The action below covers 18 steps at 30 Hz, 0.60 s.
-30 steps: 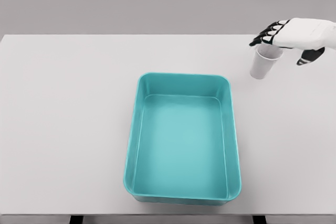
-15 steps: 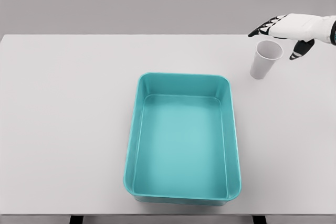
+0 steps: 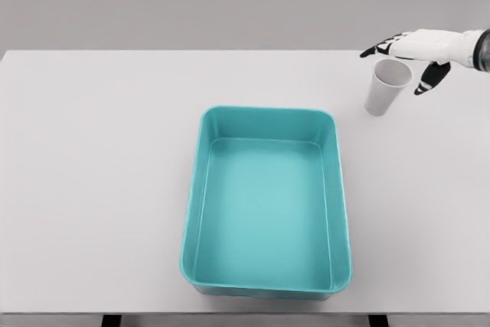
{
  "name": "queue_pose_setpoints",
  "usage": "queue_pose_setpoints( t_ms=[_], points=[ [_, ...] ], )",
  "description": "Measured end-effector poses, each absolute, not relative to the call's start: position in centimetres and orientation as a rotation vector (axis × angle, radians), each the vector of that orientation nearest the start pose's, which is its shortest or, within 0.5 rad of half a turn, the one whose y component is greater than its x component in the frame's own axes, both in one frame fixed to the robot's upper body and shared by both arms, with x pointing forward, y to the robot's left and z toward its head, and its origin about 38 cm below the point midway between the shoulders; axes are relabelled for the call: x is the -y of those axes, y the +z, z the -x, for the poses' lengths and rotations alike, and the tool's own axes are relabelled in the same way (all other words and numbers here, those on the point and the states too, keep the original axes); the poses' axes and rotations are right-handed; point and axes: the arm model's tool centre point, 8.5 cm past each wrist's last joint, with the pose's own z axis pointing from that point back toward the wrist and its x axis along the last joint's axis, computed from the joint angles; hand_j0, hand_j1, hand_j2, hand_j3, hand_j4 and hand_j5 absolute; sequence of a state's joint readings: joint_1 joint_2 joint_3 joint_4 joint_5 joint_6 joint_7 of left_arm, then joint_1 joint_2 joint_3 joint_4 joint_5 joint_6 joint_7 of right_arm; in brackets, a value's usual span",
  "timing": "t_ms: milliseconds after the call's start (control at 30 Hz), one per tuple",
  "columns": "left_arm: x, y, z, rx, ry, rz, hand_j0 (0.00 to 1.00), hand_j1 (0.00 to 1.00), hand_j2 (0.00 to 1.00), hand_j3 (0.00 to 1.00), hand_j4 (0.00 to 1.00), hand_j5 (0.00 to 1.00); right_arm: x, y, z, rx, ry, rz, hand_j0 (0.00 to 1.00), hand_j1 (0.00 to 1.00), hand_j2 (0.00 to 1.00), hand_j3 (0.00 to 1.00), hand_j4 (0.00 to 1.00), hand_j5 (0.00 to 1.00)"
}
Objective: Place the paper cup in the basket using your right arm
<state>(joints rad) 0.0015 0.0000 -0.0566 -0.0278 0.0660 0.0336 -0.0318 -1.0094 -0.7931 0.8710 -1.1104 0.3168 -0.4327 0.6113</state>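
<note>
A white paper cup (image 3: 385, 87) stands upright on the table, up and to the right of the teal basket (image 3: 200, 197). My right hand (image 3: 400, 57) hovers flat just above and behind the cup's rim, its fingers (image 3: 378, 48) spread out to the left and the thumb hanging down beside the cup's right side. The hand is open and holds nothing. The basket is a rectangular tub with nothing in it, sitting mid-table. My left arm does not show.
The white table (image 3: 99, 166) spans the view, its front edge near the bottom. A plain grey wall lies behind it.
My right hand has lifted off the cup's rim, flattened and opened out, drifting slightly up and back. The cup stays where it was.
</note>
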Motion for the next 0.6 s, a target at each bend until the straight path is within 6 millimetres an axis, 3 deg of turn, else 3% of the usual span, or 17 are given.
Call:
queue_pose_setpoints(
  t_ms=[200, 600],
  points=[
    [-26.8, -26.3, -0.5, -0.007, 0.01, -0.054, 1.0, 1.0, 1.0, 1.0, 1.0, 1.0, 34.8, 24.6, -51.8, 1.102, 1.898, 0.513, 1.0, 1.0, 1.0, 1.0, 1.0, 1.0],
    [-26.8, -26.3, -0.5, -0.007, 0.01, -0.054, 1.0, 1.0, 1.0, 1.0, 1.0, 1.0, 34.4, 24.4, -52.0, 1.123, 1.891, 0.475, 1.0, 1.0, 1.0, 1.0, 1.0, 1.0]
  ],
)
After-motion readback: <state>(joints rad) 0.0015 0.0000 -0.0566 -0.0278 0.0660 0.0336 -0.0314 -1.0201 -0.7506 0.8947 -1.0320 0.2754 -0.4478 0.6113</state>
